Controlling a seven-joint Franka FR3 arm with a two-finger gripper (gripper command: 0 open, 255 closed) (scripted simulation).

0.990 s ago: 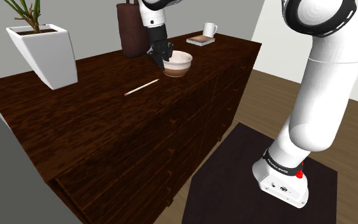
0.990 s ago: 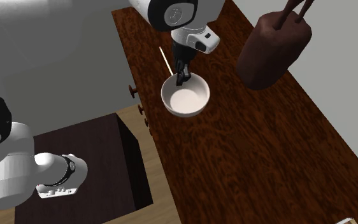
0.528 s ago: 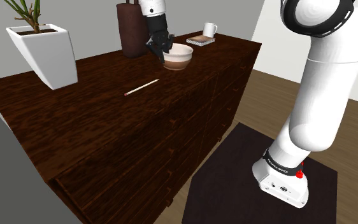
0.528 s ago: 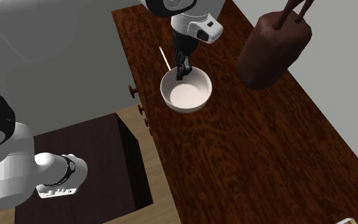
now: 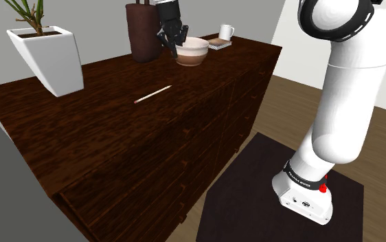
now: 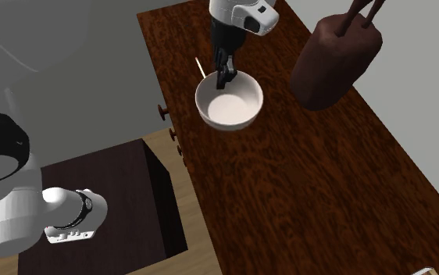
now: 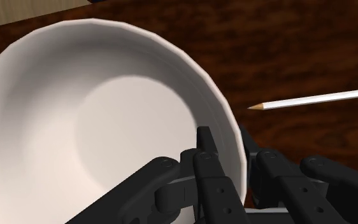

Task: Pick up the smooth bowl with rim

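Fingers are narrow and pinching the bowl wall at the rim, one inside and one outside. Gripper sits on the rim side facing the stick.

Bowl is just beside the vase, apart from it, mouth up and tipped a bit. It looks clear of the bench, can't confirm the gap.

Handling, my read:
- Rigid, smooth white inside, probably glazed, so slippery under the pads.
- Light enough for a one-sided pinch, but the weight hangs off the grip, so expect it to sag or rotate.
- Likely brittle, so a drop onto the bench could chip it.
- Rim is the only real hold: wall is thin enough to fit between the fingers, body is too wide to span.

Surroundings:
- Vase is the closest obstacle. Tall, with stems sticking out. Any swing toward it risks a knock.
- Stick lies flat on the bench, well apart from the vase, not in the way.
- Mug and book are past the bowl from the vase.
- Planter is well apart from the vase, on the other side.
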